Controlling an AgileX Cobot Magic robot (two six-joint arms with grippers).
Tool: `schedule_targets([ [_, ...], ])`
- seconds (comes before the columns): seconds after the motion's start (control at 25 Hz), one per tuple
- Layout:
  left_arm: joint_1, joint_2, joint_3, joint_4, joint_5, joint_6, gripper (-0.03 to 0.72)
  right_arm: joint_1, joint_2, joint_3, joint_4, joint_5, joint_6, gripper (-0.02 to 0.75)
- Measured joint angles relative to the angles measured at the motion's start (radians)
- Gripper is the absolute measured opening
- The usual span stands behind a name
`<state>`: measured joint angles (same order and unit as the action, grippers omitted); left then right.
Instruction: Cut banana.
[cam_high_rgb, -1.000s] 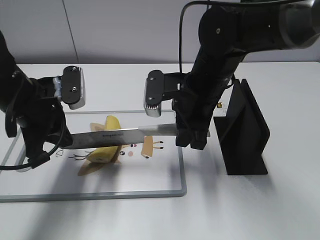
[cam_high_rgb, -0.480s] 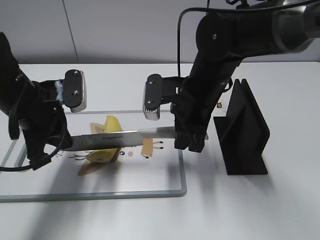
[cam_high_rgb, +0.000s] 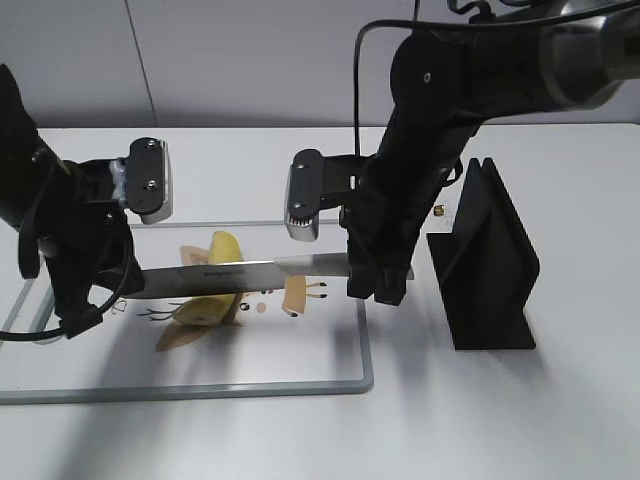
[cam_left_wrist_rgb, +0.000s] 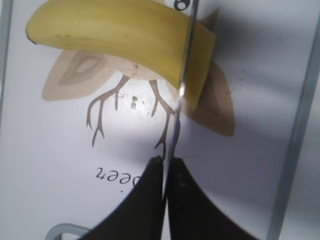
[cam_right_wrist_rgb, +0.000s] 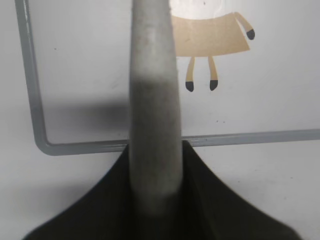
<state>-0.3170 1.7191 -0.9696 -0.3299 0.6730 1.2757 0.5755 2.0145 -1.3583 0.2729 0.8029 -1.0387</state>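
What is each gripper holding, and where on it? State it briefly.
Both hold the knife: the right gripper is shut on its grey handle, the left gripper pinches the blade's tip end. The blade lies across the banana.

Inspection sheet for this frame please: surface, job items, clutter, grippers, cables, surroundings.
Surface: white table; white board with grey rim and printed animal drawings.
Job's things: banana lies on the board, unpeeled; knife blade lies across it, near one end.
Clutter: black stand right of the board; a small object behind it, too small to tell.
Grippers: right gripper shut on the knife handle; left gripper pinches the blade tip.
Cables: black cable above the right arm; loop at the left arm.
Surroundings: plain grey wall.
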Motion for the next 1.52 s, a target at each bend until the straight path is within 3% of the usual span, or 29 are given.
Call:
schedule_targets([
  [1.52,0.001,0.171,-0.022,-0.012,-0.035,0.01,-0.004,-0.004,0.125,-0.012,0.009,-0.032,-0.003,0.17],
])
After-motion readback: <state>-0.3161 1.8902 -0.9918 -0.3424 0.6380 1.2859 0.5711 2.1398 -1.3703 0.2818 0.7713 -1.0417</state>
